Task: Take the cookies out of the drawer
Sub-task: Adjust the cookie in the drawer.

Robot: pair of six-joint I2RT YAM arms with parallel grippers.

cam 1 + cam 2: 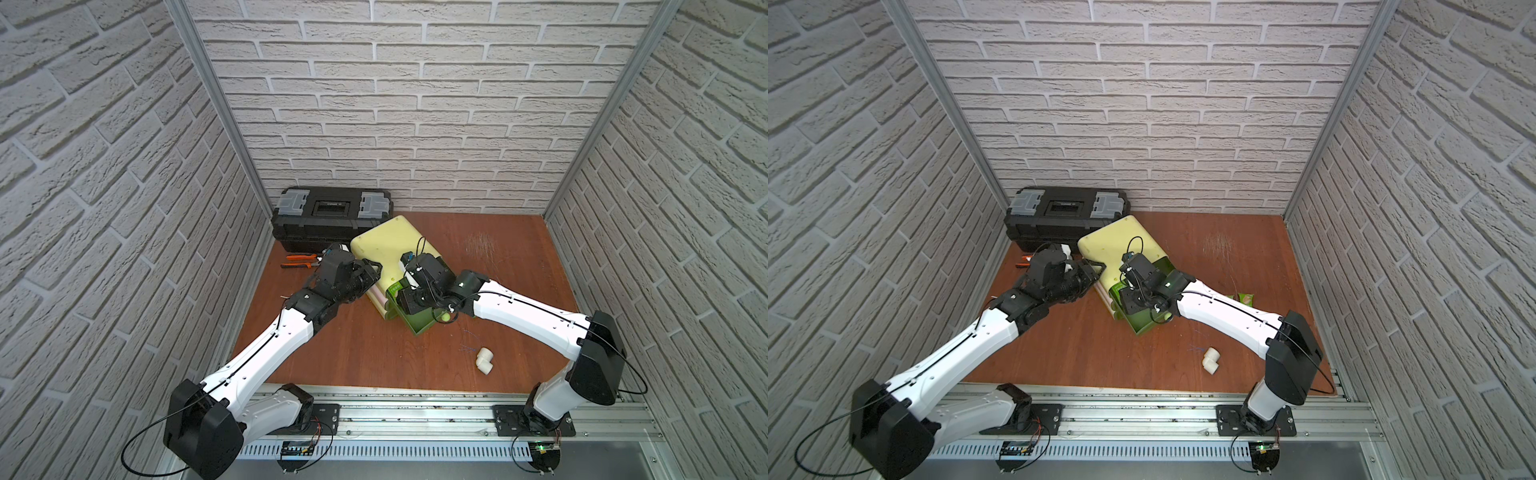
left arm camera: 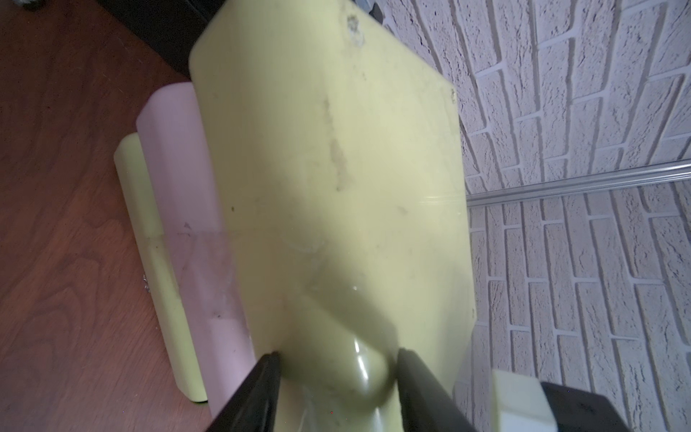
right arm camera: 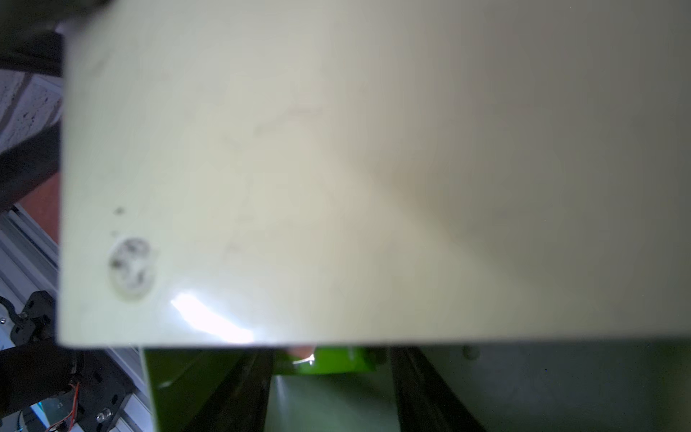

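Left hand (image 2: 338,353) clamps the yellow cabinet (image 1: 386,241). Right hand (image 3: 330,359), fingers apart (hold unclear), flanks a green cookie packet (image 3: 336,365) in the five-o'clock drawer (image 1: 424,328).

Cell was boxed in on 3 sides by white faux-brick panels: back wall (image 1: 415,104), left wall (image 1: 83,166), right wall (image 1: 685,187), same in both top views. Alu corner posts (image 1: 216,104) ran up where the panels met. Floor (image 1: 415,361) was reddish-brown wood-grain board w/ a pale scuffed patch (image 1: 482,243) near the back right. Along the front edge I saw a silver alu rail (image 1: 415,409), then a slotted white cable duct (image 1: 395,451). Lighting was even, soft shadows only.
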